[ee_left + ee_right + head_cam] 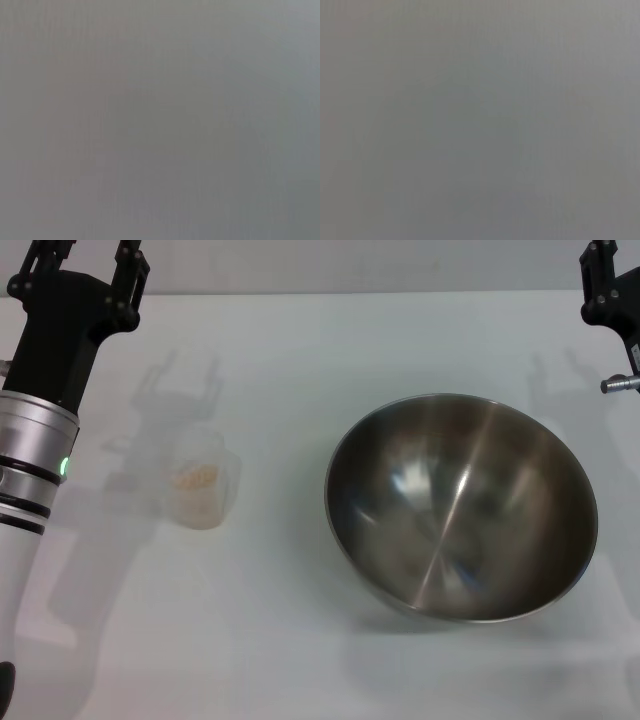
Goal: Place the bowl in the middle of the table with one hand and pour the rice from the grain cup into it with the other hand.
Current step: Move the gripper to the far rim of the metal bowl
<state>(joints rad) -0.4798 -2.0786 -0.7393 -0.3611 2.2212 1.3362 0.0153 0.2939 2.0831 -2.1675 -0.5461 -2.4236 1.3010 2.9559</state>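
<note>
Head view: plain white smooth surface (300,640) fills the scene. Large round stainless-steel mixing bowl (461,506) sits on it right of centre, shiny inside facing up and tipped slightly toward the camera, nothing visible inside but reflections. Small translucent clear plastic grain cup (205,483) stands upright on the surface to the left of the bowl, well apart from it, not touching anything. Small pale whitish-beige rice grains (197,476) show as a loose mass inside the cup.

Left tool (88,260), black, two-fingered, on a silver-and-white cylindrical arm with a green light, is at the far left near the top edge, raised off the surface, beyond and to the left of the cup, well apart from it. Two black fingers (130,265) stand apart with a clear gap between them, nothing in the gap; tips are cut by the top edge, but the tool reads as spread. Its shadow on the surface just behind the cup also shows two separate prongs.

Right tool (610,285), black, is at the far right top corner, mostly cut off by the frame edge, beyond and to the right of the bowl, not touching it. Only part of its body shows; cannot tell whether it is spread or pressed together.

Left wrist view and right wrist view: uniform grey only, no thing or tool distinguishable.
</note>
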